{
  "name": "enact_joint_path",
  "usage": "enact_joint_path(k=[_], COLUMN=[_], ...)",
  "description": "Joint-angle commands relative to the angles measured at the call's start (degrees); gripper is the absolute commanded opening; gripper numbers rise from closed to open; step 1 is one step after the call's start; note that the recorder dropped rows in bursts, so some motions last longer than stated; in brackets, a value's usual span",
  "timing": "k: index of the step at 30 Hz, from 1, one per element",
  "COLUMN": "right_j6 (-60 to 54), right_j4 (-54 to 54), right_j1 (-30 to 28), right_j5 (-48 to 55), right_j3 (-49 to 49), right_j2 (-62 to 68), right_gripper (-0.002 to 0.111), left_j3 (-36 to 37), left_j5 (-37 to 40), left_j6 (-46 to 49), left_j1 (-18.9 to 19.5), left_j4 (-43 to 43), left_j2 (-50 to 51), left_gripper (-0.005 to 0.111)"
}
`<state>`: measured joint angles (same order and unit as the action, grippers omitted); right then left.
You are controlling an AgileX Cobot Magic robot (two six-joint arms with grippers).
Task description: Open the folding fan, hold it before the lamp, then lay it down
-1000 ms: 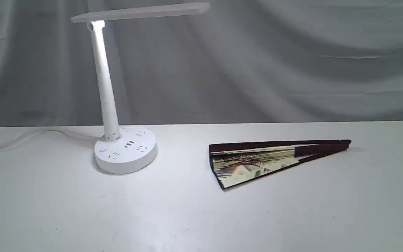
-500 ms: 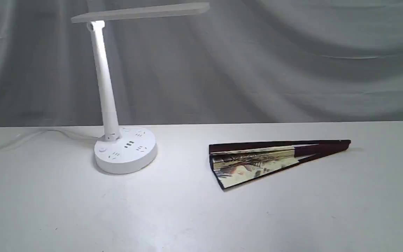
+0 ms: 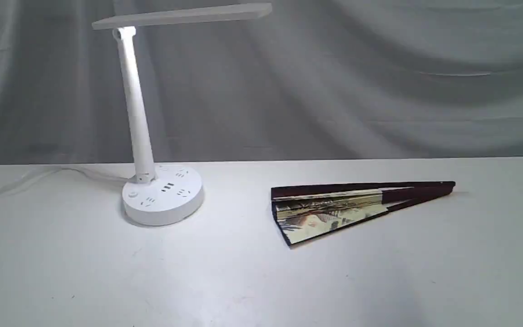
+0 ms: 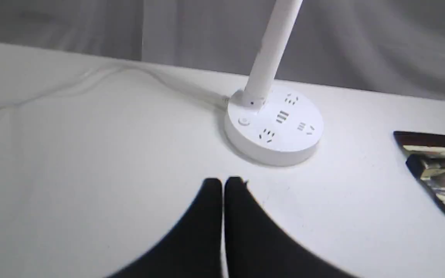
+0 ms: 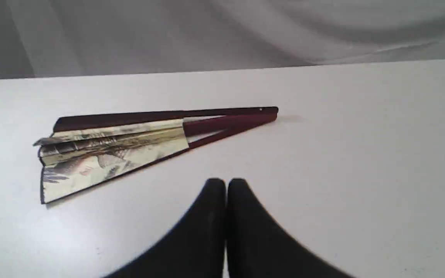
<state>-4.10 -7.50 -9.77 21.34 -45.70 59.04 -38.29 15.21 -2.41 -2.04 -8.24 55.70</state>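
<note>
Cream pleated paper folding fan (image 3: 329, 213), maroon ribs: flat on white table (image 3: 261, 281), barely spread, well apart from white desk lamp (image 3: 161, 197), likely awaiting pickup; left gripper (image 4: 223, 184), right gripper (image 5: 226, 184): fingers pressed together, empty

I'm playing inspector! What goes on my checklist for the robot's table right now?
Surface: white table, flat and plain.
Job's things: fan lies flat, only slightly spread, to the right of the lamp and apart from it; the lamp stands upright.
Clutter: nothing seen.
Grippers: left gripper is high over the table, well short of the lamp, jaws shut, empty; right gripper is high over the table, well short of the fan, jaws shut, empty.
Cables: white cord runs from the lamp's base across the table.
Surroundings: grey curtain hangs behind the table.
</note>
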Motion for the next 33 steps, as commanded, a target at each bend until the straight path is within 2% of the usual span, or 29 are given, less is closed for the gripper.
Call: enact_joint_path(k=[1, 5, 13, 17, 23, 33], right_j6=[-0.6, -1.9, -3.6, -7.8, -11.1, -11.1], right_j4=[0.7, 0.7, 0.2, -3.8, -4.4, -7.2], right_j1=[-0.2, -0.2, 0.1, 0.6, 3.6, 10.6], right_j5=[-4.1, -6.2, 2.9, 3.3, 2.5, 1.6], right_j3=[-0.4, -1.2, -11.7, -15.6, -19.3, -29.5], right_j2=[5.1, 10.9, 23.4, 29.1, 36.9, 49.9], right_gripper=[0.000, 0.004, 0.027, 0.028, 0.028, 0.028], left_j3=[-3.5, -9.2, -15.4, -16.5, -16.6, -16.6], left_j5=[2.6, 9.8, 17.4, 19.8, 19.9, 19.7], left_j6=[1.1, 2.9, 2.9, 2.9, 5.7, 5.6], left_j1=[0.1, 0.1, -0.4, -3.4, -6.9, -7.6], left_j4=[-0.1, -0.1, -0.1, -0.1, 0.2, -0.5], left_j2=[5.5, 11.4, 19.4, 22.5, 24.5, 24.6], left_gripper=[0.000, 0.000, 0.000, 0.000, 0.000, 0.000])
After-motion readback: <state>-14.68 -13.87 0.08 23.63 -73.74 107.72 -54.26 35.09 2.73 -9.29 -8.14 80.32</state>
